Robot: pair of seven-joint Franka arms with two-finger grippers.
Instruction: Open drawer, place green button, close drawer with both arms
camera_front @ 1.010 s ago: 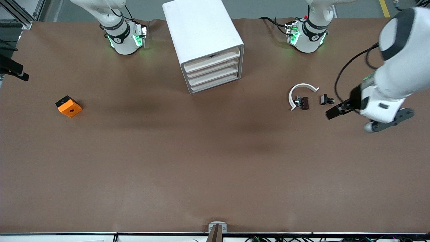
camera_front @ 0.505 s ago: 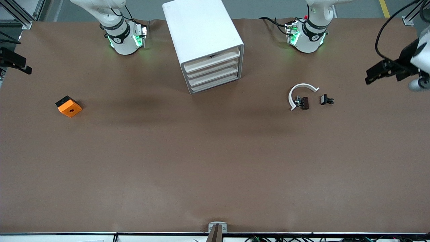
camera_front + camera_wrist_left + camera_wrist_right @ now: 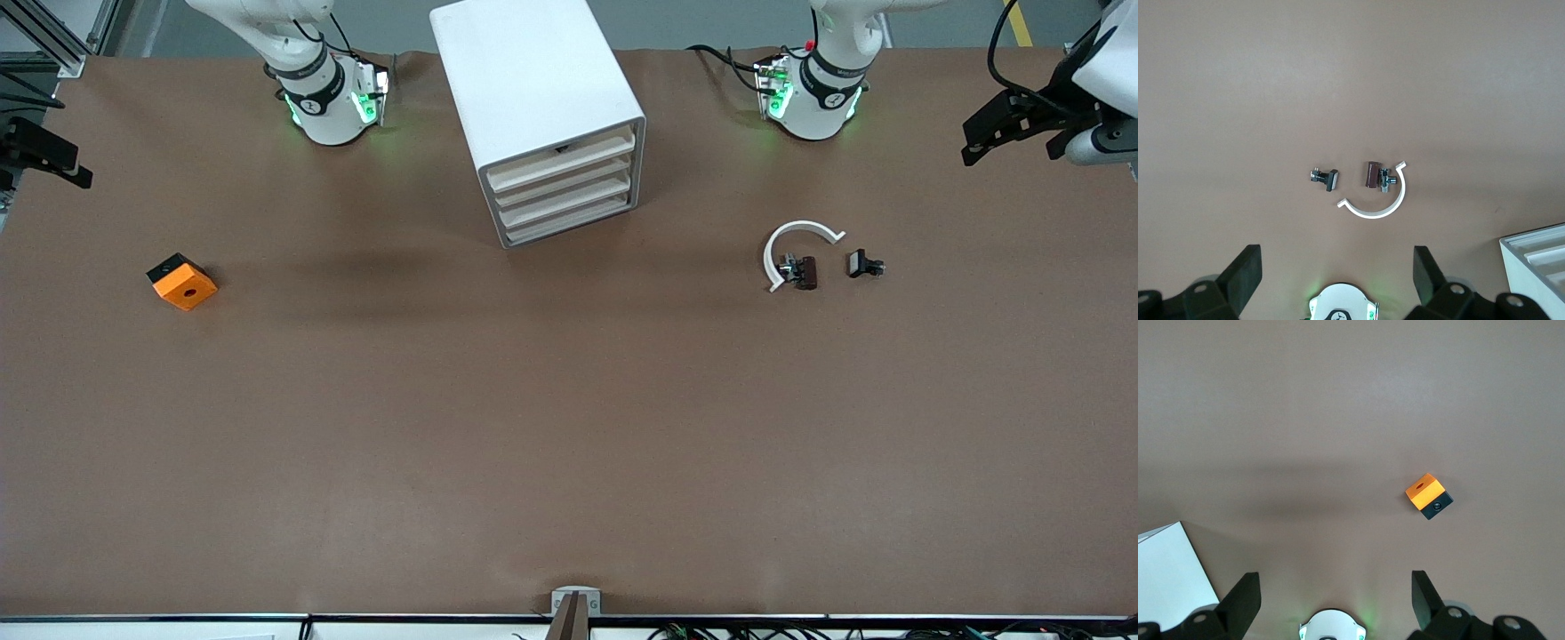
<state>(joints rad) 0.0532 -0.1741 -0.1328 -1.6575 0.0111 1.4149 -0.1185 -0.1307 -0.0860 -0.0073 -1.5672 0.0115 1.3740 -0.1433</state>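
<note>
The white cabinet (image 3: 533, 80) stands between the two arm bases, its four cream drawer fronts (image 3: 562, 185) all pushed in. The button (image 3: 864, 264) is a tiny dark piece lying on the brown table toward the left arm's end, also seen as the button (image 3: 1325, 178) in the left wrist view. My left gripper (image 3: 1013, 133) hangs open and empty high over the table's edge at that end. The same open left gripper (image 3: 1336, 277) frames its own base. My right gripper (image 3: 40, 156) hovers open over the table's right-arm end, and the right gripper (image 3: 1336, 597) holds nothing.
A dark brown part (image 3: 805, 271) with a white arc (image 3: 791, 240) lies beside the button, toward the cabinet. An orange cube with a hole (image 3: 182, 282) sits toward the right arm's end; the orange cube (image 3: 1429, 496) shows in the right wrist view.
The left arm has swung up and away from beside the button to the table's edge. The right gripper has shifted a little toward the bases. Nothing on the table moved.
</note>
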